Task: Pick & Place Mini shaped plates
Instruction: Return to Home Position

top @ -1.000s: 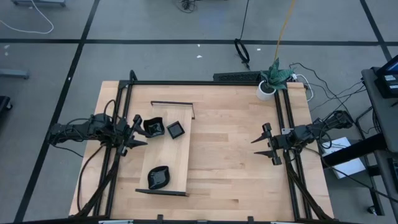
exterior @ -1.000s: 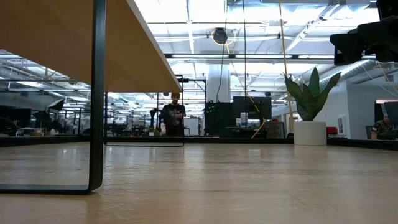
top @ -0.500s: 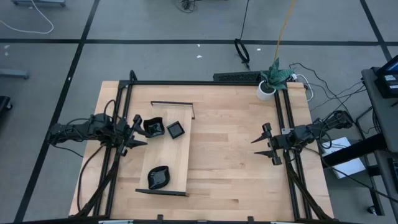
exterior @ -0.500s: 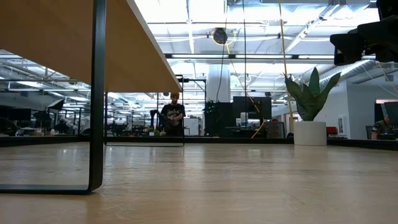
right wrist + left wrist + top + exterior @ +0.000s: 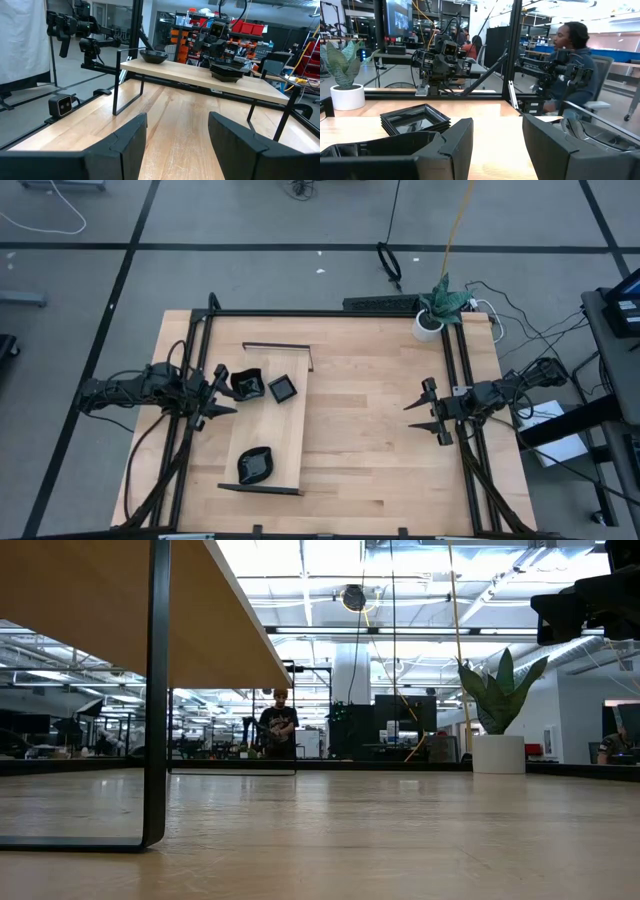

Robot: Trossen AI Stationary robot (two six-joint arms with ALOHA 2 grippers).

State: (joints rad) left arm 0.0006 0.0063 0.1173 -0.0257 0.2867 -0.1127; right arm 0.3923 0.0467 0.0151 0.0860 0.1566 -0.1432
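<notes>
Glossy black mini plates lie on a long pale wooden board that stands on black legs. A lobed plate or small stack and a square stack sit at its far part, an oval dish at its near end. My left gripper is open at the board's left edge. In its wrist view the lobed plate lies just off one fingertip and the square stack farther on; nothing sits between the fingers. My right gripper waits open at the table's right side.
A potted plant stands at the table's far right corner. Black frame rails run along the table's left and right sides. Bare wood lies between the board and the right arm. A person sits beyond the table.
</notes>
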